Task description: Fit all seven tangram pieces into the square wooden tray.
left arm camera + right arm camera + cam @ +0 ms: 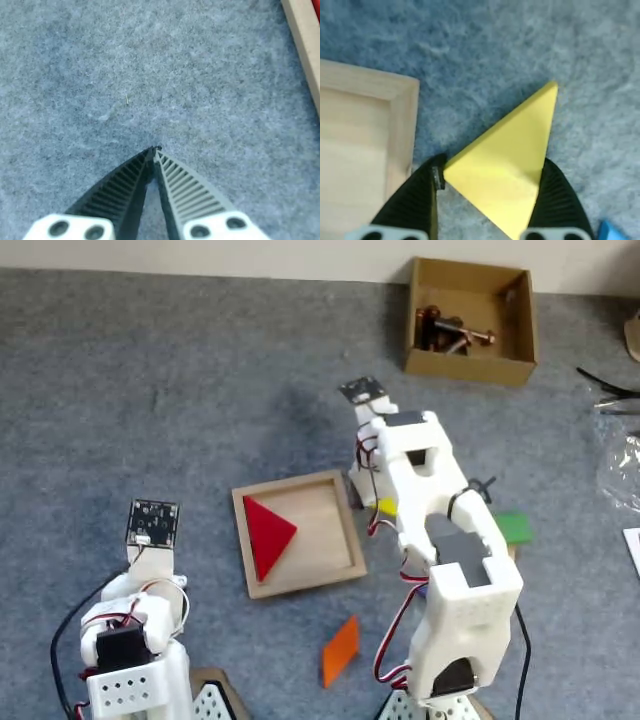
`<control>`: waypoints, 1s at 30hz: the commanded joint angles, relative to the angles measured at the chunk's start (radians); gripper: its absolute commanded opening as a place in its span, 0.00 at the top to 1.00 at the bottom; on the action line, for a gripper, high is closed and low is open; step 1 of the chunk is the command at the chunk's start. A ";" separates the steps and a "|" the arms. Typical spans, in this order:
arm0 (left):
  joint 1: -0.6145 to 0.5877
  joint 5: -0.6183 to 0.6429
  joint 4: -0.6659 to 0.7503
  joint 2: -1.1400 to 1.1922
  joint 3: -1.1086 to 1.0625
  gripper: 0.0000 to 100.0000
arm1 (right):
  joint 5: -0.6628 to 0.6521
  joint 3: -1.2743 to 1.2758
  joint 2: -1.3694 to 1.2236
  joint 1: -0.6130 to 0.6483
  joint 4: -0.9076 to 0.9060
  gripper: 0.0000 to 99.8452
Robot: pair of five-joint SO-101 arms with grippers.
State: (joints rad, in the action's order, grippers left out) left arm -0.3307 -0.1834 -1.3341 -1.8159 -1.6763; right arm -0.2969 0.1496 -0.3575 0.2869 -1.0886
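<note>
Grey carpet (150, 390): right gripper (491, 169) pinches the yellow triangle (512, 145) beside the wooden tray (402, 125), likely to lift it; left gripper (155, 149) closed.

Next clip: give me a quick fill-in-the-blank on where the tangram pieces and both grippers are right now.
1. The red triangle lies ___ the tray.
2. The left gripper is ___, holding nothing.
3. The right gripper grips the yellow triangle, ___ the tray.
4. The orange piece lies on the ___.
Missing: inside; shut; outside; carpet.
</note>
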 commanded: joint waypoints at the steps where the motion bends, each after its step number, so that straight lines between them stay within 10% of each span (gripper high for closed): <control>1: -0.016 0.005 -0.005 -0.005 -0.019 0.99 | -0.012 0.002 0.001 0.008 0.015 0.95; 30: -0.018 0.005 -0.005 -0.005 -0.019 0.99 | -0.087 -0.203 0.036 0.025 -0.237 0.95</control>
State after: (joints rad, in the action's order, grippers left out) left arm -0.3307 -0.1834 -1.3341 -1.8159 -1.6763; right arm -0.3629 0.0437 -0.3621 0.2992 -1.2927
